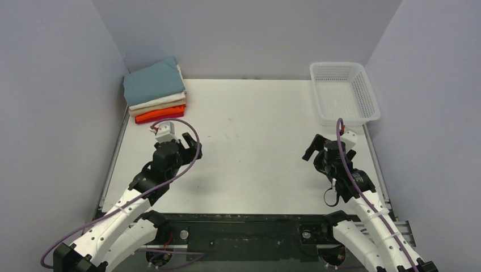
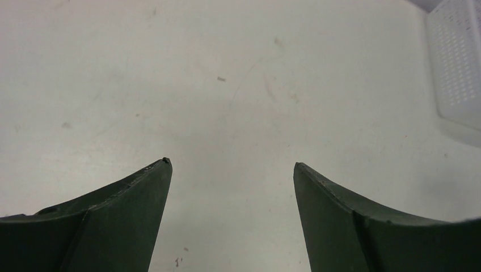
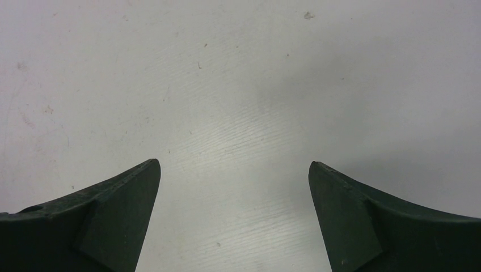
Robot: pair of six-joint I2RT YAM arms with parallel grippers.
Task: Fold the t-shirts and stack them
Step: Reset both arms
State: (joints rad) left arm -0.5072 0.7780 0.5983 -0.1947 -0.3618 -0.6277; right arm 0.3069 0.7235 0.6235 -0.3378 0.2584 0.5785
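Far-left corner of the desk [image 1: 255,124]: stack of t-shirts [image 1: 156,93], folded, sitting against the left wall and showing in the top view only. Teal shirt [image 1: 153,81] is on top and is the only one with its face showing. Below it only front edges are visible: cream shirt [image 1: 161,101], tan shirt [image 1: 159,107], orange shirt [image 1: 164,113]. The red shirt [image 1: 148,120] at the bottom is a thin sliver, and its near corner runs in beside the white block on the left wrist, so I can't tell whether they touch. Left gripper [image 1: 192,145] [image 2: 232,164] sits just in front of the stack, apart from it, over bare desk. Its jaws are spread wide with nothing between them; from above the dark fingers merge with their shadow, and the wrist view settles it. Only scuffed desk shows in the gap. The centre of the desk shows marks only. Right gripper [image 1: 311,148] [image 3: 234,163] is well apart from the stack, near the right edge; its jaws are also spread wide and hold nothing, with plain desk between them. Fingertip height off the desk can't be read for either arm. White mesh basket [image 1: 346,93] [image 2: 456,68] sits at the far-right corner, beyond the right gripper. It is cut off at the frame edge in the left wrist view, and its inside is hard to make out through the mesh.
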